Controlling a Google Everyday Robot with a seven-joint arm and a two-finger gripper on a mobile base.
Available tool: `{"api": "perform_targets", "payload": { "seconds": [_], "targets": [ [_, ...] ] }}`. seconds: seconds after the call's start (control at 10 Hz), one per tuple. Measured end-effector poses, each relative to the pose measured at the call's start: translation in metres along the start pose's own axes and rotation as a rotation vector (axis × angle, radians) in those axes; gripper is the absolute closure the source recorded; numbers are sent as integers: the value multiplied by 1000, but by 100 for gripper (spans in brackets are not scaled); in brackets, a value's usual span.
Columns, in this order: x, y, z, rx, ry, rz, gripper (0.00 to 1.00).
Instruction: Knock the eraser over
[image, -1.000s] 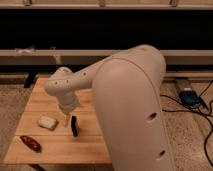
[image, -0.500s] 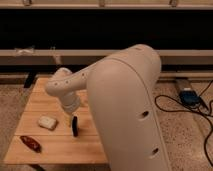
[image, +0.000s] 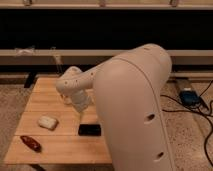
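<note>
The eraser (image: 89, 129), a thin black rectangular block, lies flat on the wooden table (image: 55, 150) near its middle front. My gripper (image: 83, 114) hangs at the end of the white arm, just above and a little left of the eraser. The large white arm (image: 130, 110) fills the right half of the view and hides the table's right side.
A whitish rounded block (image: 47, 122) lies left of the eraser. A dark red oblong thing (image: 31, 142) lies at the table's front left. A dark wall with a ledge runs behind. A blue box (image: 190, 96) and cables lie on the floor at right.
The eraser stood upright on its edge at the gripper before; now it lies flat on the table, slightly to the right. The gripper has moved a little sideways.
</note>
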Motion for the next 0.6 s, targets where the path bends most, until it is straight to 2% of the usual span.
{"api": "perform_targets", "payload": {
  "seconds": [0.1,0.2,0.3,0.4,0.5,0.6],
  "targets": [
    [1,-5,-1,-1,-8,31,20],
    [-3,-10,-7,-18,-62,74,20],
    [-6,-14,-13,-40,-137,97,20],
    [-12,-19,-25,-70,-244,121,20],
    [-19,-21,-39,-99,-331,136,20],
    [-23,-24,-51,-121,-398,149,20]
  ]
}}
